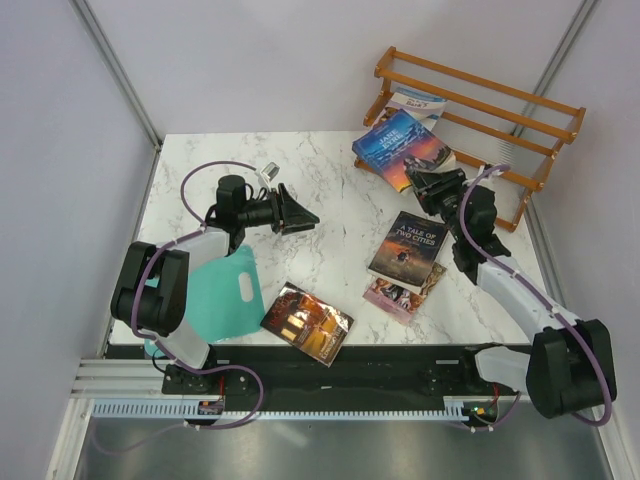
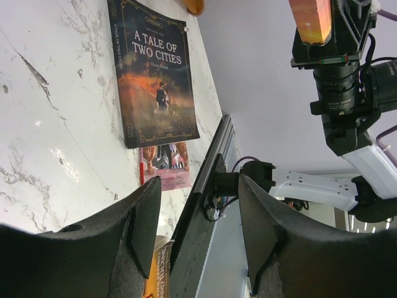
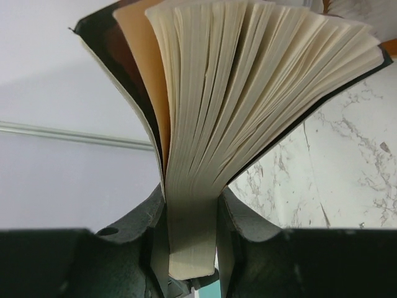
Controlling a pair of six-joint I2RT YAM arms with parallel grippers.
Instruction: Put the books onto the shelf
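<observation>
Top view: the right pincer [image 1: 432, 184] is clamped on the near edge of the blue "Jane Eyre" paperback [image 1: 403, 145], which is held tilted above the far right corner of the white marble desk [image 1: 330, 190], just beside the orange-brown wooden slatted shelf [image 1: 520, 110]. The light-blue paperback [image 1: 417, 102] already leans on the shelf rails, so the step in hand is judged to be the transfer of the second book. The next move calls for carrying this book over the front rail and setting it beside the light-blue one before releasing it. On the desk lie the dark "A Tale of Two Cities" paperback [image 1: 408, 245], the pink-purple paperback [image 1: 398, 295] partly beneath it, and the dark red-brown paperback [image 1: 307, 322] at the near edge. The left pincer [image 1: 297, 212] hovers over the desk. Left wrist view: its fingers [image 2: 146, 230] stand apart with nothing between them. Right wrist view: the jaws grip the page block and cover together. The pages fan out above and the cover bows outward, so the book is judged floppy and liable to sag.
</observation>
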